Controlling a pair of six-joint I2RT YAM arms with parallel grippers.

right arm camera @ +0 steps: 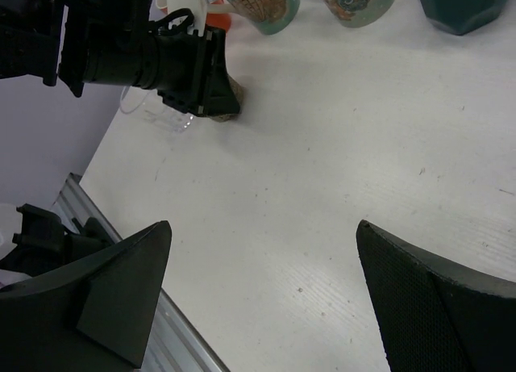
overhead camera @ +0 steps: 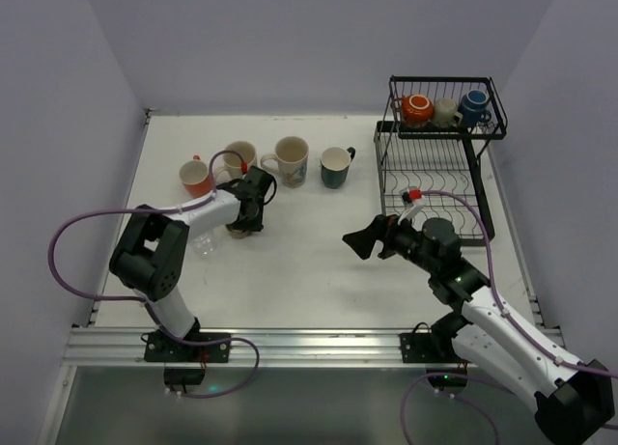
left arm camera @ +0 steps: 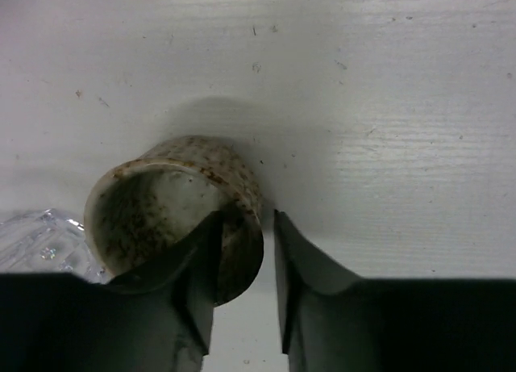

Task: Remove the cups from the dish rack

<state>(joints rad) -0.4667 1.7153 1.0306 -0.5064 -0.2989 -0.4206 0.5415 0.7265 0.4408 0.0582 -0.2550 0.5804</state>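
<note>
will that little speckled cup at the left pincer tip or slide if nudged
The speckled cup looks short and wide, so likely slides rather than tips. Thick ceramic-looking wall: probably rigid, chippable. The left pincer straddles the wall, so it could swivel.

At the far right of the table stands the dish rack, three cups in its upper basket; four mugs line up to its left, a small cup before them.

No writing, label, brand or number can be read anywhere; the patterned cup near the far edge of the table shows only coloured decoration, too small to yield any letters
</note>
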